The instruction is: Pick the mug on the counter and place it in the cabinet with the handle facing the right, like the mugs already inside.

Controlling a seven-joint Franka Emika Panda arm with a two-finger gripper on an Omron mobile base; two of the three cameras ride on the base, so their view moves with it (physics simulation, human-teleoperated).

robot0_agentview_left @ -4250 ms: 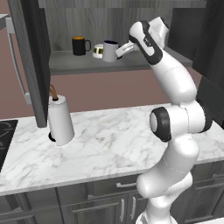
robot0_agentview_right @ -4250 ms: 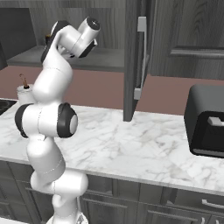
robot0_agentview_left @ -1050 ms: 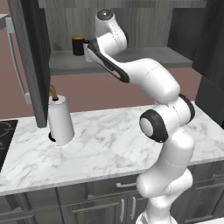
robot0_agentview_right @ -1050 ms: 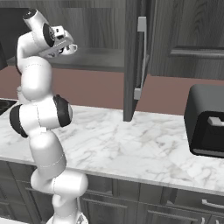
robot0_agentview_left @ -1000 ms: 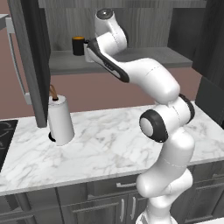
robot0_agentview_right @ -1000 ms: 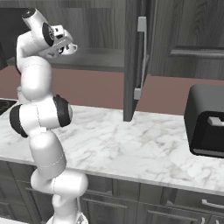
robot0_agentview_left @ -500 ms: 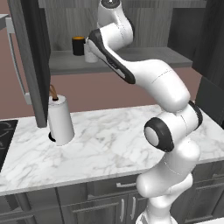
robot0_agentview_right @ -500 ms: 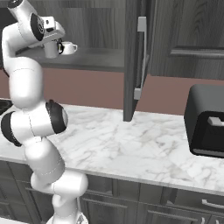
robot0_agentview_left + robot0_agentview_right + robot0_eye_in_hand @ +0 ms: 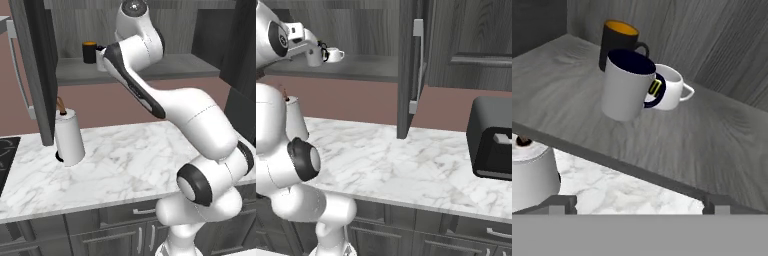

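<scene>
Hand view: we see the light grey mug (image 9: 627,85) on the shelf (image 9: 712,145), handle (image 9: 655,92) right; our hand's grip is open and empty.

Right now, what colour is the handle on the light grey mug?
Dark navy; the handle on the mug shows best in the hand view.
</scene>
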